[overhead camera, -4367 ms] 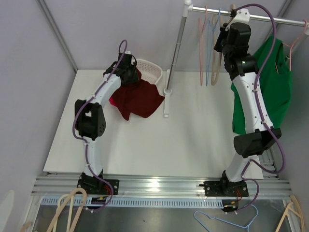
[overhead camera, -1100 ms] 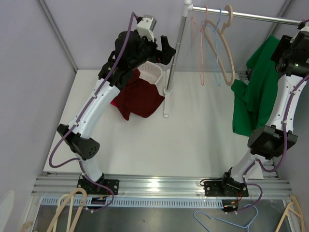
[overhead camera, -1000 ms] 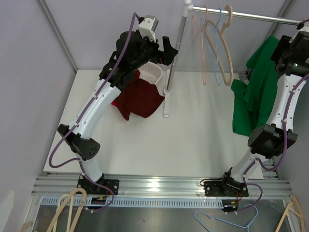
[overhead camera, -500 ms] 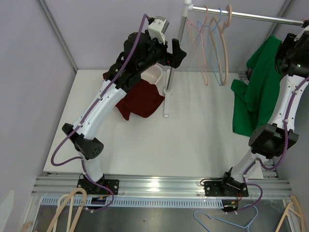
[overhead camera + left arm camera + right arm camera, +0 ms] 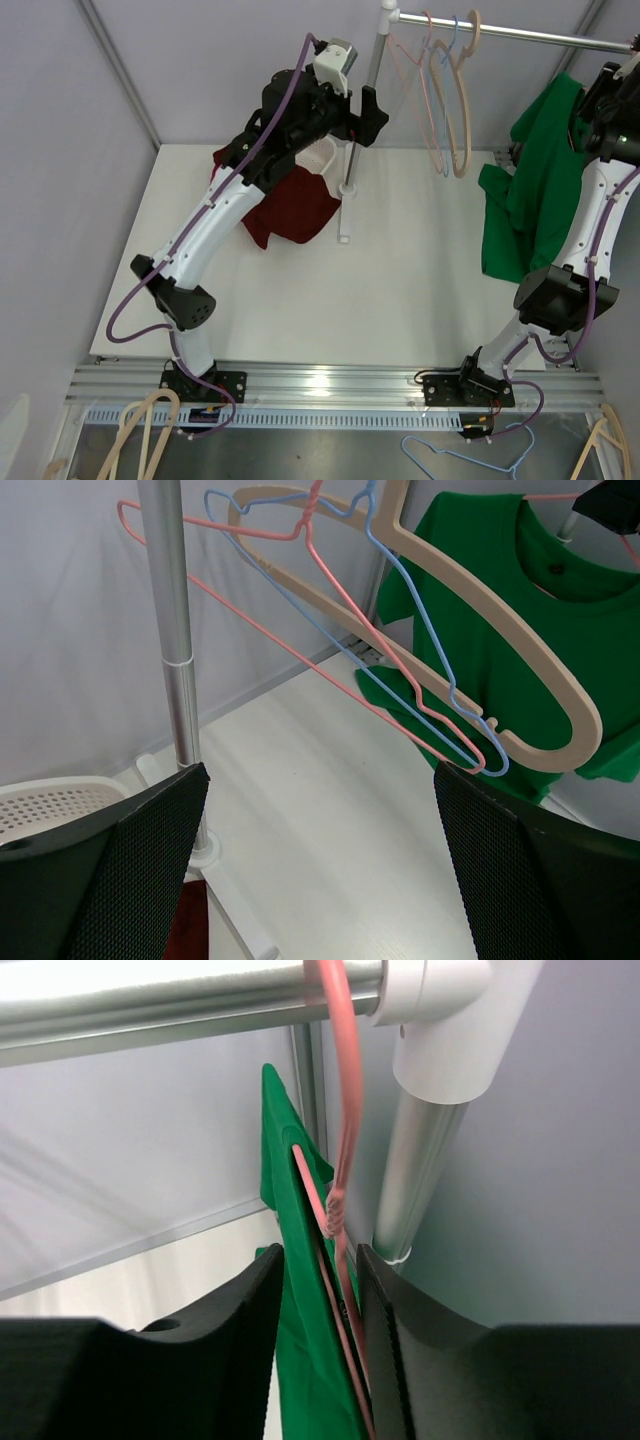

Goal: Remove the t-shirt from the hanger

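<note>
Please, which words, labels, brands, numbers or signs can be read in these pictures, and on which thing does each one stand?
No text can be read in any view.
The green t-shirt, the hangers and the basket show no print.
Any marks on the arms are too small to read.

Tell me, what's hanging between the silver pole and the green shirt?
Three empty hangers, pink, blue and tan, seen best from the left wrist view.
</note>
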`<action>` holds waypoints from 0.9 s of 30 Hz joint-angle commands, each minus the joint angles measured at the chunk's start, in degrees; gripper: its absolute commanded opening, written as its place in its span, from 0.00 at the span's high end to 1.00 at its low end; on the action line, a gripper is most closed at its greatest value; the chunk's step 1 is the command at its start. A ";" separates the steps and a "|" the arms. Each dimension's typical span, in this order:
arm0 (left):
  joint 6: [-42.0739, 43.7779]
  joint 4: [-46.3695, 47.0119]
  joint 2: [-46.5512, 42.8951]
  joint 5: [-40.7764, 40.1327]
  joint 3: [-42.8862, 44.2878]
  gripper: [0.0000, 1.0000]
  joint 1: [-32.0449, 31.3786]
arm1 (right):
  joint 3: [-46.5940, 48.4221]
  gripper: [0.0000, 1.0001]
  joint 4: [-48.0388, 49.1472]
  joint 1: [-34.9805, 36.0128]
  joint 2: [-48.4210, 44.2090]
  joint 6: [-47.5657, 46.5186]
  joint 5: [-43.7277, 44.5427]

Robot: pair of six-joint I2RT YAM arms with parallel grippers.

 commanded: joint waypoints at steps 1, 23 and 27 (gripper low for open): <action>1.95 0.33 0.48 -0.56 1.53 0.00 -0.49 | 2.96 0.62 2.46 -0.12 -0.56 0.77 -1.58; 4.67 0.51 1.18 -1.88 0.21 0.01 -1.90 | 8.33 0.69 1.06 0.94 4.81 -1.78 1.23; 4.67 0.42 1.27 -1.88 0.12 0.01 -1.90 | 7.98 0.85 1.32 0.94 5.07 -1.96 1.40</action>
